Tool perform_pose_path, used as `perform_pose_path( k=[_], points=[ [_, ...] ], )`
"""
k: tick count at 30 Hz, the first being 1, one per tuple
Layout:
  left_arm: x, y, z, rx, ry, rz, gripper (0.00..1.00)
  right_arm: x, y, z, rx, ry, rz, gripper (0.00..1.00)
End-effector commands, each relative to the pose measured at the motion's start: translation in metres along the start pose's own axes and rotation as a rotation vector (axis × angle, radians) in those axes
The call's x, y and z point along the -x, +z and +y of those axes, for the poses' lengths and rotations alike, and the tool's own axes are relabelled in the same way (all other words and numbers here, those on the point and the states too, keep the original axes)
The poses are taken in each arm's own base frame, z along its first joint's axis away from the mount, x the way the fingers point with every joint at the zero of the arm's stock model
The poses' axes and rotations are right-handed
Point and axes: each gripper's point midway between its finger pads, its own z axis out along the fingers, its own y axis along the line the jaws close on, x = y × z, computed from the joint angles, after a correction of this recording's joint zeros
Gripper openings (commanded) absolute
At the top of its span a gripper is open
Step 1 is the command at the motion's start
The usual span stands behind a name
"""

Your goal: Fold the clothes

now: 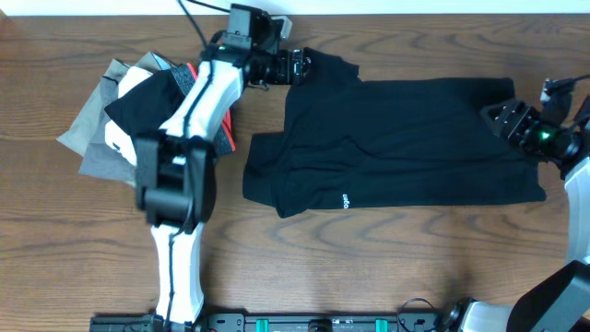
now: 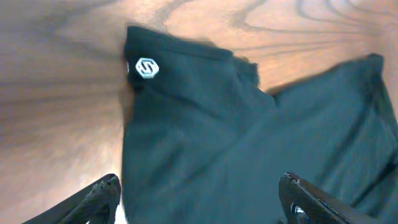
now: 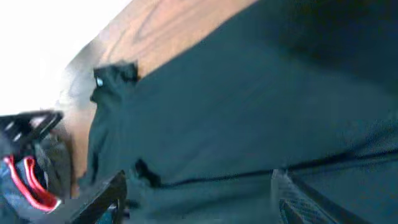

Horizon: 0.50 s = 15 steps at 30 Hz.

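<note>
Overhead view: I see the black shirt [image 1: 396, 138] lying flat on the wooden surface [image 1: 92, 258], stretching from the middle towards the right edge and closer to the far edge than the near one. It forms a rough wide rectangle with layers doubled over, and a line of small white lettering [image 1: 346, 199] shows at its near edge. I judge the fold as begun but not finished, because the shirt is neatened into a long band and the folds that would make it a compact stack look yet to come. My left hand [image 1: 297, 66] sits at the shirt's far left corner and my right hand [image 1: 498, 118] at its right end. A loose pile of other clothes [image 1: 120, 129], grey, black, red and white, lies towards the left edge, apart from the shirt. Left wrist view: the two fingers [image 2: 102, 193] stand wide apart and released, gripping nothing, with soft, thin, lightly rumpled black fabric spread beneath them, and a small round white logo [image 2: 147, 68] near a corner of the cloth, with bare wood beside it. Right wrist view: this hand is also released, its fingers spread above smooth dark cloth, and the picture is blurred.
</note>
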Motion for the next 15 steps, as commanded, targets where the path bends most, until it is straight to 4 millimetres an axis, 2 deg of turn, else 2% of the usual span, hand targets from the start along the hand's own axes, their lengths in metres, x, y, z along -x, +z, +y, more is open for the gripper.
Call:
perform_pose_path(
  k=[1,5,10,15],
  points=[
    [0.017,0.013,0.007,0.024,0.017,-0.033,0.83,-0.003,-0.002,0.008,0.013,-0.041,0.019,0.71],
    [0.018,0.036,0.036,0.108,0.036,-0.061,0.84,-0.017,-0.003,0.002,-0.017,-0.024,0.071,0.69],
    [0.016,0.060,0.051,0.113,0.048,-0.090,0.84,-0.028,-0.003,-0.005,-0.063,-0.021,0.113,0.68],
    [0.011,0.078,0.058,0.105,0.046,-0.099,0.80,-0.034,-0.001,-0.006,-0.083,-0.040,0.134,0.67]
  ],
)
